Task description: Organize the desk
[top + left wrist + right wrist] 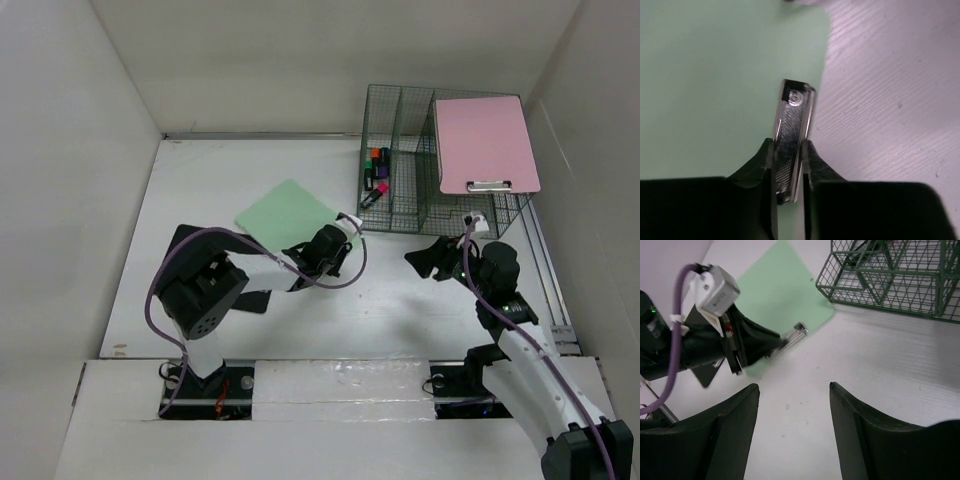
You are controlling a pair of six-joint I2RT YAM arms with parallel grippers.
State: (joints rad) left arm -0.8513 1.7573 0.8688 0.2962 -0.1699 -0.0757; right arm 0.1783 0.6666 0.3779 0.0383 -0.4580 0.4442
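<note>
Although the overhead hides it, the wrist view shows the left gripper (789, 155) pinching a metal clip (794, 117); right gripper (794, 390) hovers, jaws wide.

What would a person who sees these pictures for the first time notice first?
The flat pink clipboard rests on top of the green wire-mesh organizer rack at the far right of the large white desk. Near the middle, the left gripper is shut on the shiny metal clip at the edge of a light green flat board. The right gripper hangs open above bare desk.
</note>
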